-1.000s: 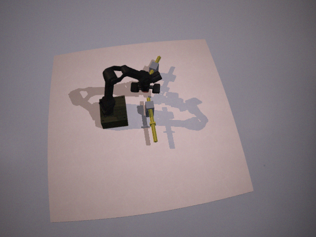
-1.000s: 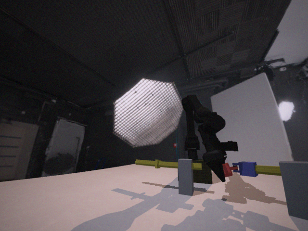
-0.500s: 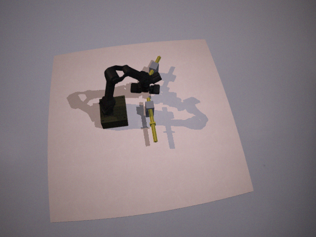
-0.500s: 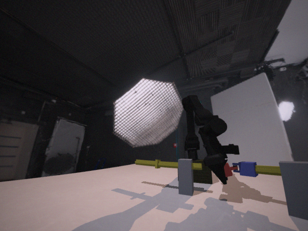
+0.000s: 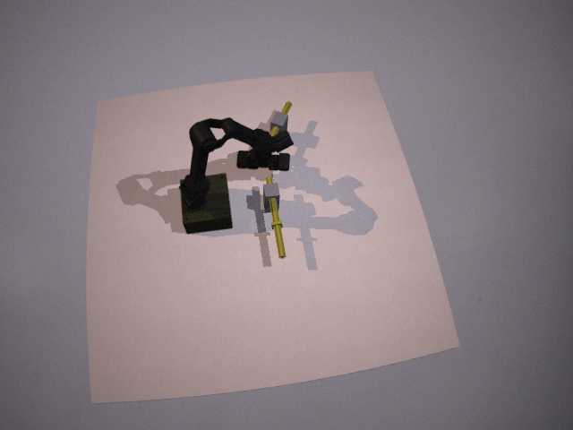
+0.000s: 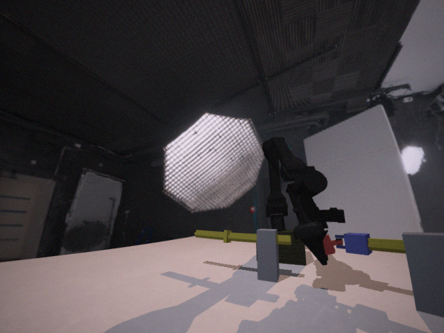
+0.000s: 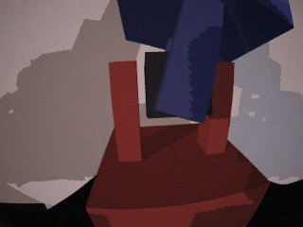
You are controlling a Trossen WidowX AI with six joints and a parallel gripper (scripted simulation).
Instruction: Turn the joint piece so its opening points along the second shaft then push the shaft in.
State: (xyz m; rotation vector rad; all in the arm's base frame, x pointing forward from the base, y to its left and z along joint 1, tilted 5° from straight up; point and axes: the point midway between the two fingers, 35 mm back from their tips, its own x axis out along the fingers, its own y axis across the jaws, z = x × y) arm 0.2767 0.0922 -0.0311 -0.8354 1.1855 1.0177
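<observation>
The red joint piece (image 6: 329,245) (image 7: 175,180) sits between the fingers of my gripper (image 6: 323,256), which is shut on it. Its two prongs reach to the dark hinge centre (image 7: 154,90). The blue fork (image 6: 356,243) (image 7: 189,66) is on the end of the fixed yellow shaft (image 5: 287,107) (image 6: 387,245), borne by a grey block (image 5: 278,118) (image 6: 427,272). The second yellow shaft (image 5: 279,243) (image 6: 243,237) passes through the second grey block (image 5: 271,190) (image 6: 268,258); its near end stands apart from the red piece. The arm hides the joint in the top view, and the red piece's opening is not visible.
The arm's dark base (image 5: 208,208) (image 6: 292,254) stands beside the second block. The second shaft has a collar (image 5: 277,225) (image 6: 226,236) on the side of its block away from the joint. All stands on a pale mat (image 5: 231,323).
</observation>
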